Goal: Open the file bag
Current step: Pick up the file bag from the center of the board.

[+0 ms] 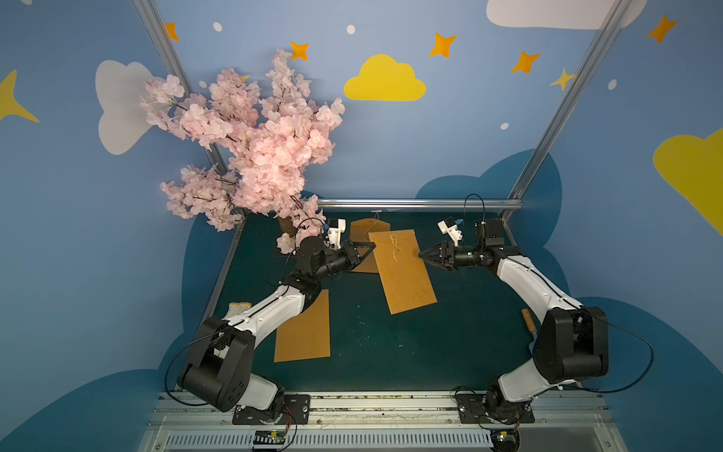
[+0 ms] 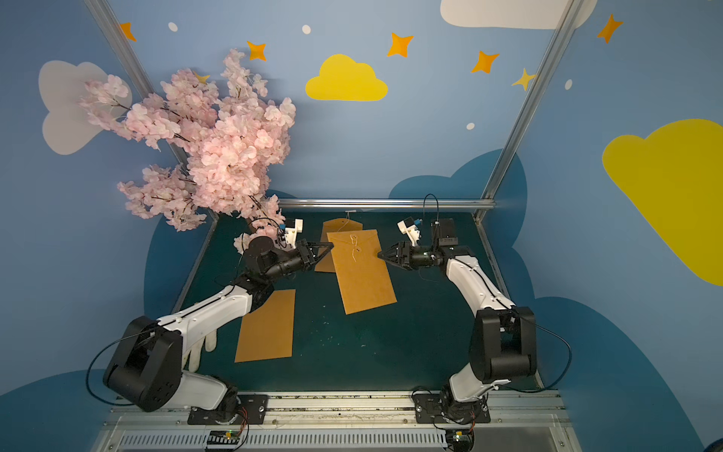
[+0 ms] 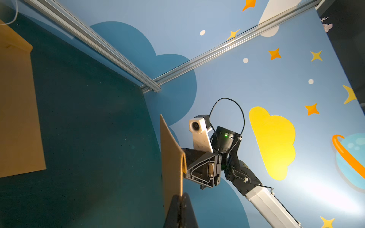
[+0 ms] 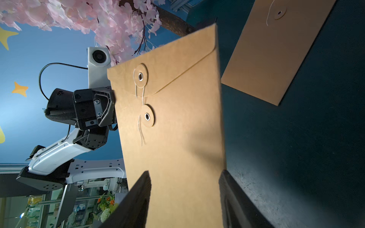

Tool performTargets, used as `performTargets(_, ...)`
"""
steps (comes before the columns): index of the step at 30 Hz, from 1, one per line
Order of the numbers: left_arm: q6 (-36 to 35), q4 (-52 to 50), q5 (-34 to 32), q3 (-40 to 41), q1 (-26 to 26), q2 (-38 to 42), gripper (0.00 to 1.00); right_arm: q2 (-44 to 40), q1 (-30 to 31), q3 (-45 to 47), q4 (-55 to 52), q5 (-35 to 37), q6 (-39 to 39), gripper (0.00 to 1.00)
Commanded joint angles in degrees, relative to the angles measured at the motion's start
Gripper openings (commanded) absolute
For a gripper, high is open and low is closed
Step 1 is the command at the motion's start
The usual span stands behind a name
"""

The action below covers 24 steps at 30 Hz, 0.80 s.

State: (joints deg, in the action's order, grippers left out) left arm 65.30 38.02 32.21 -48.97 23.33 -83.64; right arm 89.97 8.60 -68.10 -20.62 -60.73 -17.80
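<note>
Right wrist view gives the clearest look at the brown kraft-paper file bag [image 4: 173, 128]. Its pointed flap [image 4: 177, 59] is still folded down. A thin pale string [image 4: 142, 96] is run from the round paper button on the flap [image 4: 140, 76] to the round paper button on the body [image 4: 147, 116], and a loose tail hangs past the latter. In both top views the bag is held tilted above the dark green worktop [image 1: 391, 352], towards the far middle, between the 2 claws.

The left claw [image 1: 369, 247] is clamped tight on the bag's long edge beside the flap. The right claw [image 1: 421, 255] is set at the opposite long edge with its fingers [image 4: 138, 197] standing apart. Nothing is seen gripped by it, though whether the paper is touched cannot be told.

The step in hand is judged to be unwinding the string. The loose tail should be pinched close to the lower button and carried around it in the unwinding sense, slack enough that the button is not torn. The left grip should be firm, so that the bag is not spun. Only once the string is freed should the flap be lifted.

A 2nd brown paper envelope [image 1: 364, 227] lying behind and a 3rd brown paper envelope [image 1: 303, 332] near the left arm are better left undisturbed. The pink artificial blossom tree [image 1: 250, 148] should be avoided.
</note>
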Motion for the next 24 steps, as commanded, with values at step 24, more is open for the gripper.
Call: performTargets(24,0.32,3.18,3.86,0.45,-0.67,0.83,0.02,0.38,-0.34,0.77,4.54,-7.5,-0.98,0.47)
